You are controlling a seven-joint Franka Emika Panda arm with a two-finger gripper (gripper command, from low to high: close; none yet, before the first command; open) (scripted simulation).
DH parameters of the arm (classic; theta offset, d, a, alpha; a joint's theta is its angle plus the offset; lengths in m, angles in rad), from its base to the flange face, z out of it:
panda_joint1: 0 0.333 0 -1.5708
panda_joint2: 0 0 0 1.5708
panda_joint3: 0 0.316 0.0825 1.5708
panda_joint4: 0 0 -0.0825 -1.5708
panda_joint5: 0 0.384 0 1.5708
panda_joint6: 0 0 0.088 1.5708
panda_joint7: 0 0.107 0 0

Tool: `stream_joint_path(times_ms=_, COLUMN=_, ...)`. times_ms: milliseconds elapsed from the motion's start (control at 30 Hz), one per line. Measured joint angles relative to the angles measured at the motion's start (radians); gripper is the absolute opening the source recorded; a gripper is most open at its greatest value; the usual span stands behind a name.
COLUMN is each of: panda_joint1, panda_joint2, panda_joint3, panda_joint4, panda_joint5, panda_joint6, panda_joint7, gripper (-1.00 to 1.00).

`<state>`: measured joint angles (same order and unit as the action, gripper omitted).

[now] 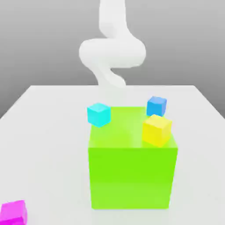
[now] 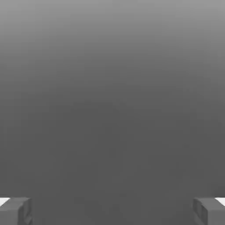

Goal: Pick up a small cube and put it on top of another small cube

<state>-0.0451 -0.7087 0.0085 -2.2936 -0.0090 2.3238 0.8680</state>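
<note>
**Four small cubes and one big green block**

One small cube sat on the white table [image 1: 48, 132] and three on top of the big green block in the exterior view. The small magenta cube [image 1: 13, 213] lay alone at the lower left corner of the frame, well apart from everything else, partly cut by the frame edge. The big lime-green cube [image 1: 132, 171] filled the centre and lower middle of the frame. The cyan cube [image 1: 98, 114] appeared at the green cube's upper left corner; it sat on top of the block. The yellow cube [image 1: 156, 129] showed against the green cube's upper right corner, overlapping its top edge; it too sat on top of the block. The blue cube [image 1: 156, 106] sat just above the yellow one in the frame, farther back on top of the block.

The white arm [image 1: 112, 48] rose at the top centre of the frame, curled above the far table edge. Its hand was not made out in this view.

In the hand view, the gripper [image 2: 112, 211] was spread wide. One grey fingertip [image 2: 15, 211] showed at the lower left corner and the other at the lower right, with only plain grey background between them. Nothing was held.
</note>
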Motion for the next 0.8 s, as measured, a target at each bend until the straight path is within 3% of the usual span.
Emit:
stream_joint_path(times_ms=500, panda_joint1=-0.208, panda_joint2=0.551, panda_joint3=-0.014, panda_joint4=0.041, panda_joint5=-0.061, panda_joint6=0.137, panda_joint7=0.417, gripper=0.00)
stream_joint_path(times_ms=800, panda_joint1=-0.295, panda_joint2=0.876, panda_joint3=-0.065, panda_joint4=0.064, panda_joint5=-0.021, panda_joint6=0.221, panda_joint7=0.611, gripper=0.00)
